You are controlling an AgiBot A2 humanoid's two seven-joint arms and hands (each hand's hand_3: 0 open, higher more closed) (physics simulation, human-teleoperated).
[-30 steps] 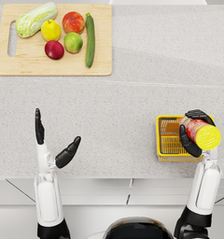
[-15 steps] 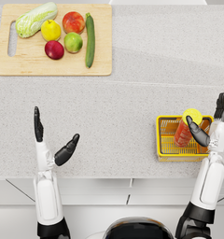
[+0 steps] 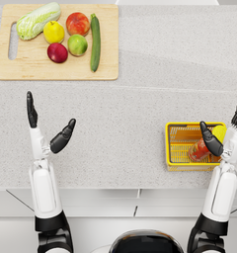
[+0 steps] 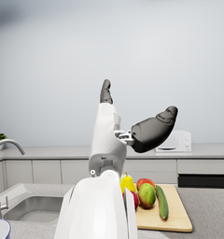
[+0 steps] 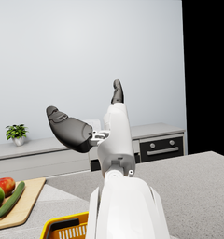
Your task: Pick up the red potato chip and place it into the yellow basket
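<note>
speckled grey desk (image 3: 140,113): red potato chip can (image 3: 199,149) lies in the yellow wire basket (image 3: 177,146), right hand (image 3: 224,133) spread above it, left hand (image 3: 46,126) spread, empty.

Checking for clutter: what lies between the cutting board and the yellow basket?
Only bare speckled countertop lies between the cutting board and the yellow basket, seen in the head view.
</note>
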